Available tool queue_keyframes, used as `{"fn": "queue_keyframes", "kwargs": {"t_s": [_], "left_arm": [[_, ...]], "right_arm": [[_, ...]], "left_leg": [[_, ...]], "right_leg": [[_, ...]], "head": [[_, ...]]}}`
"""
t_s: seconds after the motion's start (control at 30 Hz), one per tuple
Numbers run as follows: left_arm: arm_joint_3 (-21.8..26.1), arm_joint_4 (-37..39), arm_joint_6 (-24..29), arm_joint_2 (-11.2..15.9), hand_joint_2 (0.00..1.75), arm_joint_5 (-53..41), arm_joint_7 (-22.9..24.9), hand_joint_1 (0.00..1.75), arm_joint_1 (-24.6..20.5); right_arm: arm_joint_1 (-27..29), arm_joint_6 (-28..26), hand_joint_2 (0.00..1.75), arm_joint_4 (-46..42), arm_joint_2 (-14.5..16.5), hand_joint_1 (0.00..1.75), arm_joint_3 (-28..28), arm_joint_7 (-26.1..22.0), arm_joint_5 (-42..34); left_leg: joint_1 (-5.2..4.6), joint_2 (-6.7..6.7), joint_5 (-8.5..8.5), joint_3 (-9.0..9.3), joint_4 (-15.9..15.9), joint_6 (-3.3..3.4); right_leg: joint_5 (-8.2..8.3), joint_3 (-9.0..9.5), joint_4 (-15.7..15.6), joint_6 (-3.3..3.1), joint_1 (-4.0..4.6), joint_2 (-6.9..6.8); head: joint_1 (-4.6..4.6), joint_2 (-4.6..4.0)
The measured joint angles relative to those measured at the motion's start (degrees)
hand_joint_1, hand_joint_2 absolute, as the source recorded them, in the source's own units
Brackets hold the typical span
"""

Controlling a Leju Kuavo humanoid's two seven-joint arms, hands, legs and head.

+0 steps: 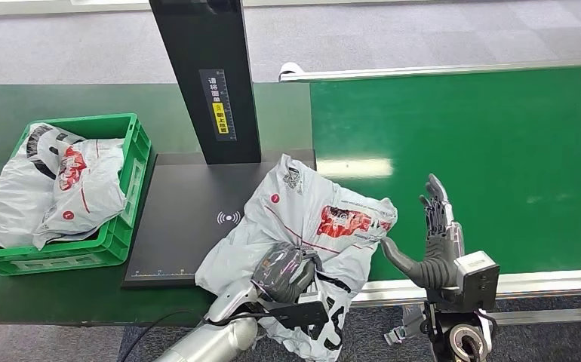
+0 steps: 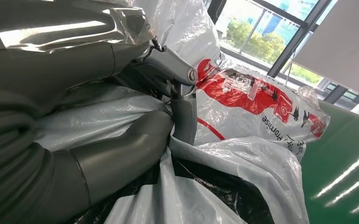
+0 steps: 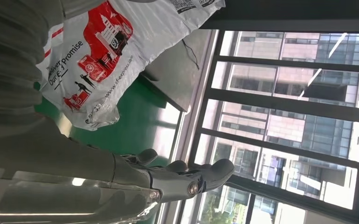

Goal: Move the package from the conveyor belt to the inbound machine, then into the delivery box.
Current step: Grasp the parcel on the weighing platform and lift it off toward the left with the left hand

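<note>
The green crate stood at the far left on the dark table and held white courier bags with red print, heaped above its rim. Right of it, the left hand was curled into the near part of the white package, thumb and fingers gripping bunched plastic (the left wrist view confirmed the grasp). The package was held in the air over the right part of the black inbound machine platform, its right edge overhanging the green conveyor belt. The right hand stood upright, fingers extended and holding nothing, its thumb reaching to the package's right edge.
</note>
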Motion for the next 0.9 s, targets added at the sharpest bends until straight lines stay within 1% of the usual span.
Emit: {"fn": "queue_keyframes", "kwargs": {"t_s": [0.33, 0.4, 0.5, 0.6, 0.73, 0.83, 0.9], "left_arm": [[0.1, 0.0, 1.1, 0.1, 1.75, 0.0, 0.0, 1.75, 0.0], [0.2, -0.1, 1.9, 0.1, 1.75, 0.2, -0.3, 1.75, 0.1], [1.0, -1.7, 4.8, 0.5, 1.75, 0.6, -0.8, 1.75, 0.8], [2.6, -7.9, 7.8, 2.1, 1.75, -0.3, 0.0, 1.75, 1.8], [5.3, -19.6, 9.3, 4.7, 1.75, -2.8, 2.1, 1.75, 2.6], [7.4, -27.7, 10.7, 6.4, 1.75, -4.6, 3.4, 1.75, 2.5], [9.2, -32.5, 11.8, 7.6, 1.75, -5.6, 4.2, 1.75, 1.6]], "right_arm": [[0.0, 0.0, 1.75, 0.1, 0.0, 0.00, 0.0, 0.0, 0.0], [0.0, 0.0, 1.75, 0.2, 0.0, 0.00, 0.0, 0.0, 0.0], [0.0, 0.0, 1.75, 0.3, 0.0, 0.00, 0.0, 0.0, 0.0], [0.1, -0.1, 1.75, 0.5, -0.1, 0.00, 0.0, -0.1, -0.2], [0.6, -0.3, 1.75, 0.5, -0.1, 0.00, 0.0, -0.3, -0.5], [1.1, -0.7, 1.75, 0.5, -0.1, 0.00, -0.1, -0.7, -0.5], [1.5, -1.2, 1.75, 0.5, -0.1, 0.00, -0.1, -0.9, -0.6]], "left_leg": [[0.00, 0.00, 0.00, 0.01, 0.0, 0.00], [0.00, 0.00, 0.00, 0.01, 0.0, 0.00], [0.00, 0.01, 0.00, 0.00, 0.0, 0.00], [0.01, 0.01, 0.01, 0.00, 0.0, -0.01], [0.01, 0.00, 0.01, -0.02, 0.0, -0.01], [0.01, 0.01, 0.01, -0.04, 0.0, -0.01], [0.01, 0.01, 0.01, -0.05, 0.0, -0.01]], "right_leg": [[0.00, 0.01, 0.0, 0.00, 0.00, 0.00], [0.00, 0.01, 0.0, 0.00, 0.00, 0.00], [0.00, -0.01, 0.0, 0.00, 0.00, 0.00], [0.00, -0.03, 0.0, -0.01, 0.01, 0.00], [0.00, -0.04, 0.0, -0.01, 0.02, 0.00], [0.00, -0.08, 0.0, -0.01, 0.02, 0.00], [0.00, -0.09, 0.0, -0.01, 0.02, 0.00]], "head": [[0.00, 0.01], [0.00, 0.01], [0.00, 0.02], [-0.01, 0.02], [-0.01, 0.01], [-0.01, 0.01], [-0.01, 0.01]]}}
